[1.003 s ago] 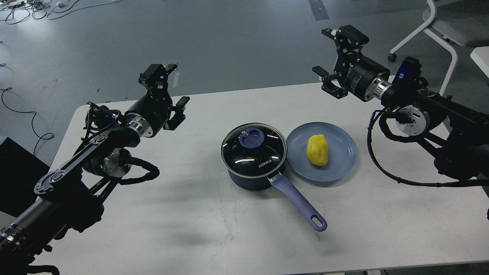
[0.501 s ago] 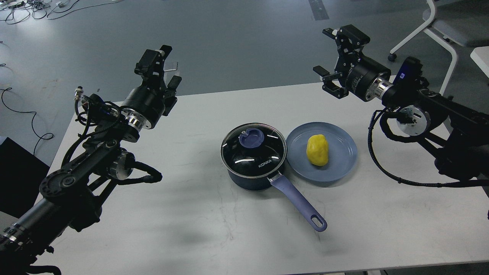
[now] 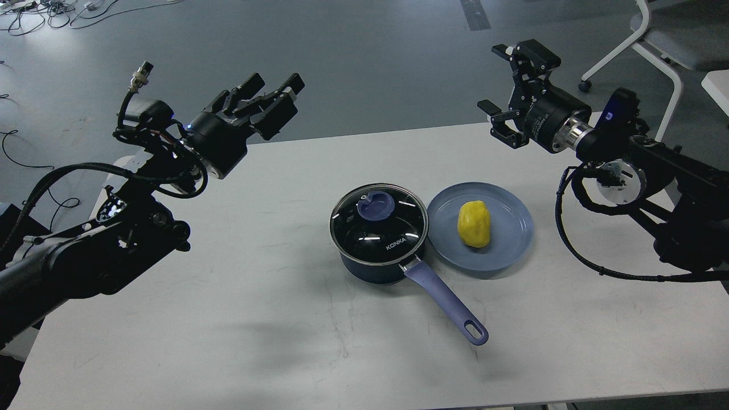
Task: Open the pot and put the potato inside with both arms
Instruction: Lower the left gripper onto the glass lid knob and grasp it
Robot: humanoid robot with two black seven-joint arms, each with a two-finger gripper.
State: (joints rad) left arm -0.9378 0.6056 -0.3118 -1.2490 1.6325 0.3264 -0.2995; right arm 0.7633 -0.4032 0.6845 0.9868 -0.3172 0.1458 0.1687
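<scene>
The dark navy pot (image 3: 373,266) stands at mid-table with its glass lid (image 3: 378,224) on; the lid has a lavender knob (image 3: 375,205). The pot's long lavender handle (image 3: 447,303) points to the front right. The yellow potato (image 3: 473,223) lies on a blue plate (image 3: 512,219) just right of the pot. My left gripper (image 3: 277,85) is open and empty, raised above the table's far left, well away from the pot. My right gripper (image 3: 493,78) is open and empty, raised beyond the far edge, behind the plate.
The white table (image 3: 285,319) carries only the pot and the plate. A white chair (image 3: 655,40) stands on the floor at the back right. Cables (image 3: 34,14) lie on the floor at the back left.
My left arm has swung up and turned, so its gripper now points to the back right, past the table's far edge, and sits higher. My right gripper has shifted slightly right. Pot, lid and potato have not moved.
</scene>
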